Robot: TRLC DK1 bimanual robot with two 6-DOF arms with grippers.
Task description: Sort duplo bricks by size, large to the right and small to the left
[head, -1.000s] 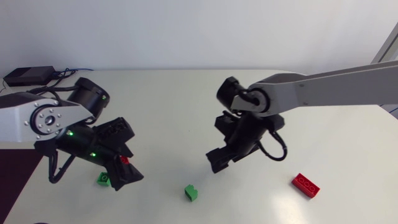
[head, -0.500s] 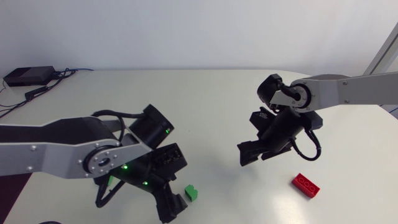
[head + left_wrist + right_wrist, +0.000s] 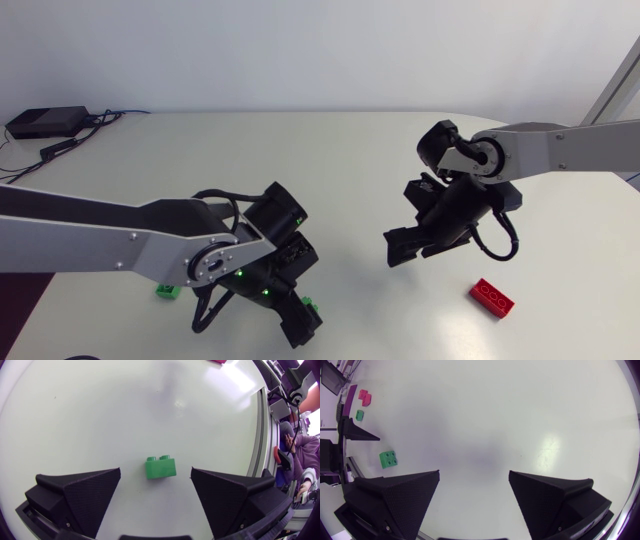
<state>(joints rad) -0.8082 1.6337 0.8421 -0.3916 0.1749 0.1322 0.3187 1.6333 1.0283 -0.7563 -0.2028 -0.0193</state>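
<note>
Since a second ago my left arm has swung in from the table's left side to the middle. My right arm pulled back rightward and has held there for the last half second. The bricks haven't shifted.

Green brick (image 3: 161, 466): on the table, roughly midway between the left-hand bricks and the red one, unsorted. It lies on its side, studs pointing sideways. The right wrist view shows four studs in a square, so it has no real long axis. One side face is turned toward my left wrist camera, slightly skewed to the line between the fingers (image 3: 82, 492).

Left gripper (image 3: 305, 322) is right over it, spread wide, with the brick in the gap clear of both fingers and nothing held. I'd say the wide opening is for clearance on the way down. The skew is small, so the fingers should land on opposite side faces.

It's small, so it belongs left. Small green brick (image 3: 165, 292) and pink brick (image 3: 365, 396) already lie at the left near each other, which looks like the small pile. Red brick (image 3: 492, 297) is the long one, at the right, studs up, long axis diagonal, neither along nor across the table. It looks placed already.

Right gripper (image 3: 398, 248) hangs over bare table between the middle and the red brick, fully spread and empty. It's probably parked out of my left arm's way.
</note>
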